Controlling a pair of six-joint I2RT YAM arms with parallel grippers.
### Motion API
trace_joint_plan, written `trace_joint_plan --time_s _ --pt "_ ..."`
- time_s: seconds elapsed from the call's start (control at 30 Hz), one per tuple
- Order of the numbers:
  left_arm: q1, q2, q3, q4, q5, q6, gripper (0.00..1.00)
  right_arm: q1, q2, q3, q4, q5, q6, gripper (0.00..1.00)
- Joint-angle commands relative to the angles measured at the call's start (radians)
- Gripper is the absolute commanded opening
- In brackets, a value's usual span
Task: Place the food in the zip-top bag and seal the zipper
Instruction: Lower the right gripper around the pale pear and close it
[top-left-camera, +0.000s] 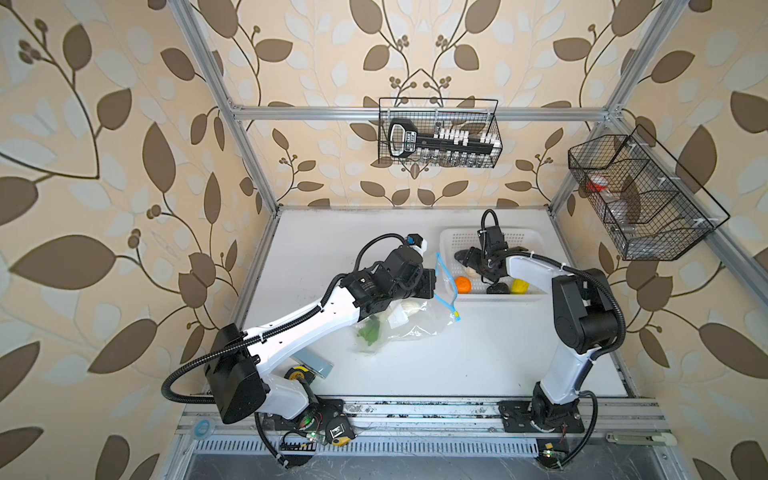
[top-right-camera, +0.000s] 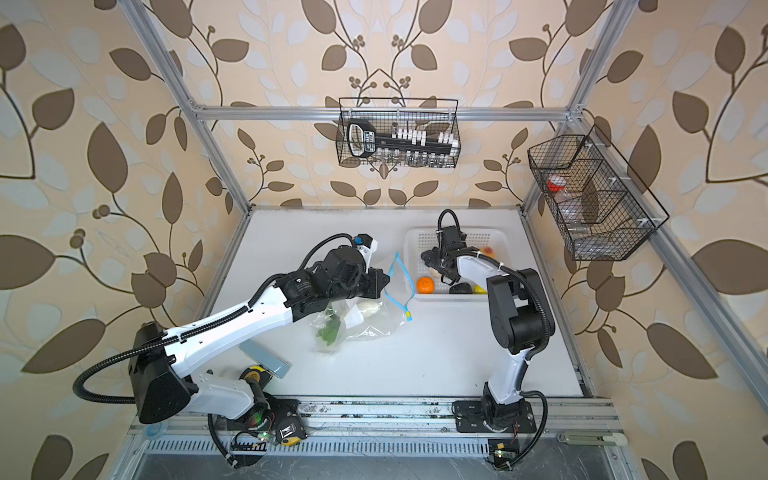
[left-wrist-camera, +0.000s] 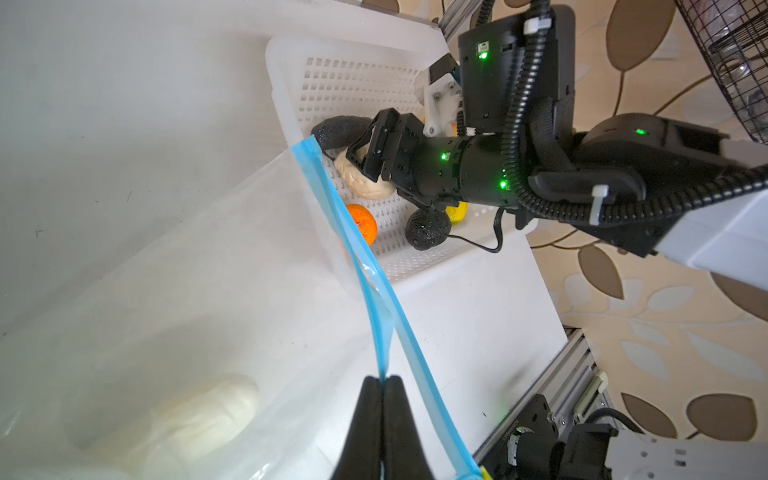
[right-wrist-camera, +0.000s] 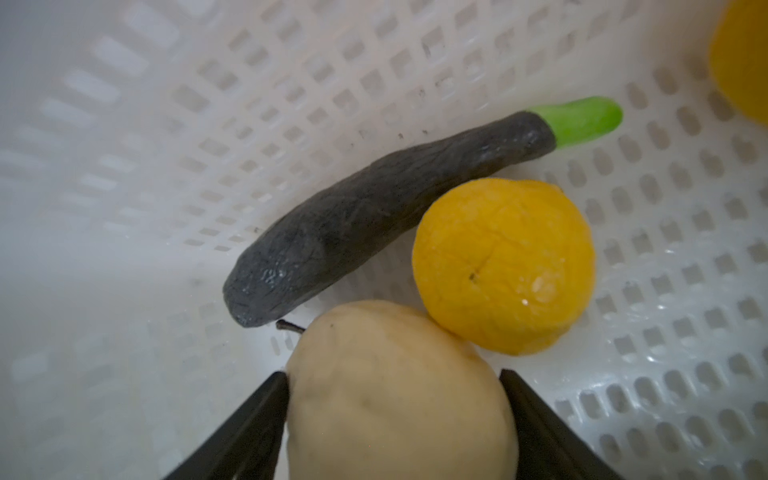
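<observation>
Black pads of the right jaws are closing on both flanks of the lump (right-wrist-camera: 395, 395), which is not yet a grip. It sits low in the basket (right-wrist-camera: 124, 124), with a dark piece (right-wrist-camera: 374, 216) and the orange (right-wrist-camera: 503, 266) touching it just beyond.

My left jaws are pressed together on the zipper (left-wrist-camera: 322, 178), holding one lip of the bag (left-wrist-camera: 208, 291) up off the worktop (top-left-camera: 457, 365). Greens (top-left-camera: 368, 334) and a pale vegetable (top-left-camera: 409, 307) lie inside the bag.

The mouth stands just beside the basket wall on the left arm's side, and the zipper's long axis runs along that wall. I judge the lump must rise over the wall, then cross sideways towards the left arm. The right arm is the nearer one to the food.
</observation>
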Motion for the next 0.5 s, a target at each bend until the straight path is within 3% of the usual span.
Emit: trace_joint_plan --time_s 0.0,0.47 --pt "0.008 -0.010 -0.010 0.030 -0.001 0.001 0.00 -0.005 -0.006 -0.028 0.031 -0.014 0.007 0.75" --pt "0.008 -0.012 -0.012 0.032 0.006 -0.006 0.00 -0.018 -0.079 -0.058 0.040 -0.028 0.013 0.66"
